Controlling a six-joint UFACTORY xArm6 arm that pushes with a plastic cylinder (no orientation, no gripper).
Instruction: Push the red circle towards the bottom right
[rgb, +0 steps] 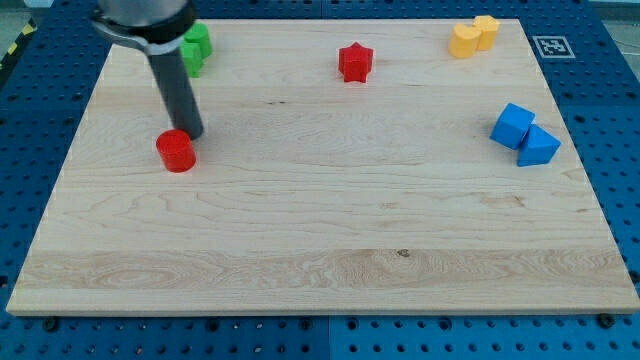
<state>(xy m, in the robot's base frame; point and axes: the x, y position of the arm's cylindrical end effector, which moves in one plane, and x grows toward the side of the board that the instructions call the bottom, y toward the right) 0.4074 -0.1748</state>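
1. The red circle (176, 151) sits near the board's (320, 260) left edge, about midway between its top and bottom edges, with open wood all the way to the bottom right corner.
2. The rod has no jaws to open or close; its tip (192, 135) stands just above and slightly right of the circle, touching it or very nearly so; I cannot tell which.
3. From there a push would send the circle down and leftward, I'd say, so the tip ought to come round to the circle's upper-left side first.
4. Then a steady push on a line through the circle's middle, aimed at the bottom right corner; off-centre contact would likely let it slip aside.
5. The red star (355, 62), green block (194, 47), yellow blocks (473, 36) and blue blocks (524, 134) lie well clear of that path.
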